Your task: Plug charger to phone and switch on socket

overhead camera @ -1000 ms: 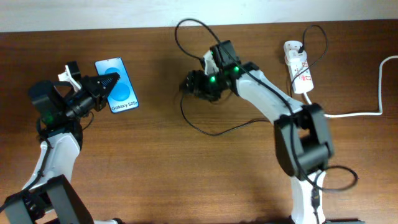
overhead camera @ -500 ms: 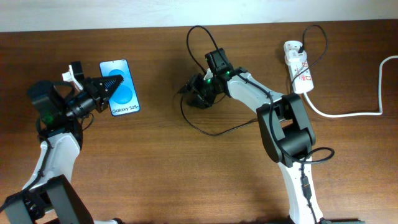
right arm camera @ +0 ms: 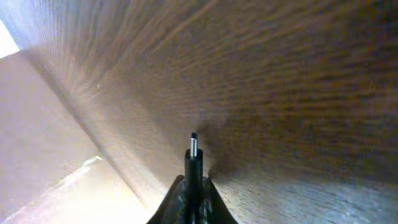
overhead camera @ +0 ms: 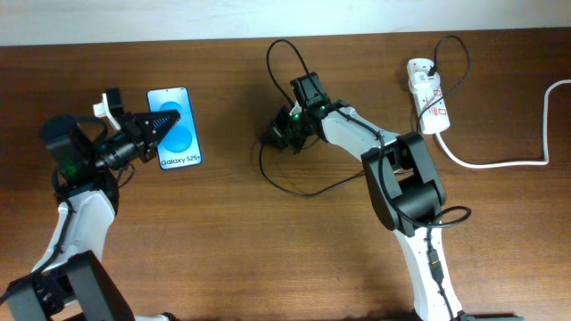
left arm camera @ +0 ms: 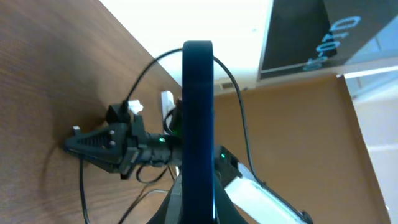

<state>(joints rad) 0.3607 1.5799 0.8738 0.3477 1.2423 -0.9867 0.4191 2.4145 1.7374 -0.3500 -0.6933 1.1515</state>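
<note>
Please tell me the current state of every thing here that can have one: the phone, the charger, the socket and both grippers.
phone: screen lit, clamped by the left gripper, charger not plugged in.
charger: plug tip free, pinched in the right gripper, apart from the phone.
socket: a black cable seems plugged in at its far end; switch position too small to tell.
left gripper: shut on the phone.
right gripper: shut on the charger.

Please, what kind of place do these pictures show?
Probably an indoor robot workbench, perhaps in a lab or office: a wooden table beside a white wall, a left arm and a right arm at it, and a white power strip.
</note>
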